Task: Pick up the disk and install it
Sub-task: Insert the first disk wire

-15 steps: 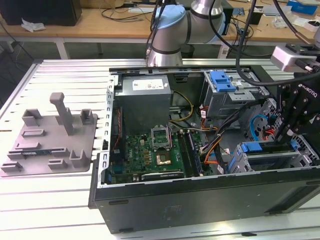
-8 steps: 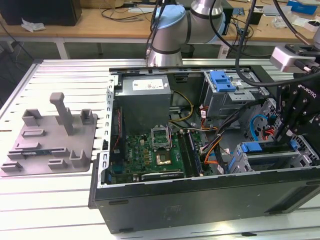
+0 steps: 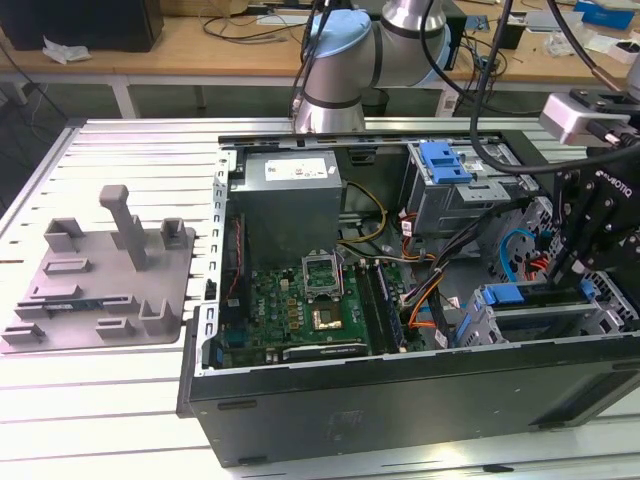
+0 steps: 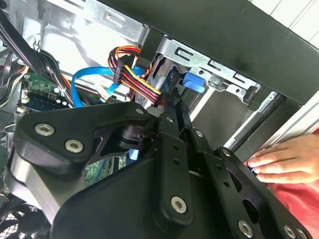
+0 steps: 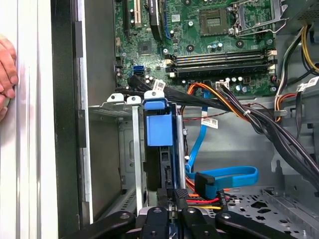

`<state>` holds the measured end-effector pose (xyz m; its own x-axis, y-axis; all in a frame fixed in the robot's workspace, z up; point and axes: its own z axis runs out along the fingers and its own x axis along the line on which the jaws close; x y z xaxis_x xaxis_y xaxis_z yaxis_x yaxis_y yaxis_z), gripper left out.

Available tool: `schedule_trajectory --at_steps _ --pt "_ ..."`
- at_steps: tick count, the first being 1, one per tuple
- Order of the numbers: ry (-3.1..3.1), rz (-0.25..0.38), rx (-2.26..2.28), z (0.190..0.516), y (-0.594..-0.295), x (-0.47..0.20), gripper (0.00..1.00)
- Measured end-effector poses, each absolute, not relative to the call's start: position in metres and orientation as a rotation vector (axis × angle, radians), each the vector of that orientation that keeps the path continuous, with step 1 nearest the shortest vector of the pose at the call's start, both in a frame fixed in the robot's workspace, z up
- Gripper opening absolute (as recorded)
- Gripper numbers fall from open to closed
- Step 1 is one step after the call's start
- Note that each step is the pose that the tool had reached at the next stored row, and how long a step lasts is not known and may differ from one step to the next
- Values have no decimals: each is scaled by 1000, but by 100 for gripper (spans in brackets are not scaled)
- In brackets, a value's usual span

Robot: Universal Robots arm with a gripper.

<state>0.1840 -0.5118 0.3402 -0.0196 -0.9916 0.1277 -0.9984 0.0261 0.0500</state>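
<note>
The disk (image 3: 545, 318) sits in the drive cage at the front corner of the open computer case (image 3: 400, 400), on the exterior view's right. Its blue carrier (image 5: 159, 128) shows end-on between the cage's metal walls in the first wrist view. My gripper (image 3: 568, 285) hangs straight down over the cage. The fingertips are nearly together at the disk's near end (image 5: 174, 195), most likely with a thin part of its carrier between them. In the second wrist view the black fingers (image 4: 172, 129) run side by side toward the cage (image 4: 199, 64).
A person's hand (image 4: 284, 162) rests on the table beside the case wall (image 5: 6, 69). A blue data cable (image 5: 224, 175) and bundled power wires (image 5: 234, 107) lie close to the cage. The grey power-supply box (image 3: 290, 200), motherboard (image 3: 300, 310) and a second cage (image 3: 445, 165) fill the case. A grey fixture plate (image 3: 100, 270) lies outside it.
</note>
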Motion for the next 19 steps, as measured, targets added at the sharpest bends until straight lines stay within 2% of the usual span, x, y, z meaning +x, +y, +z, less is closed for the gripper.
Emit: schedule_trajectory --at_steps 14,17,19 --pt "-2159 79 2103 335 -514 184 18" --pt "-2159 81 2103 345 -514 183 36" --pt "-2159 81 2103 350 -514 183 36"
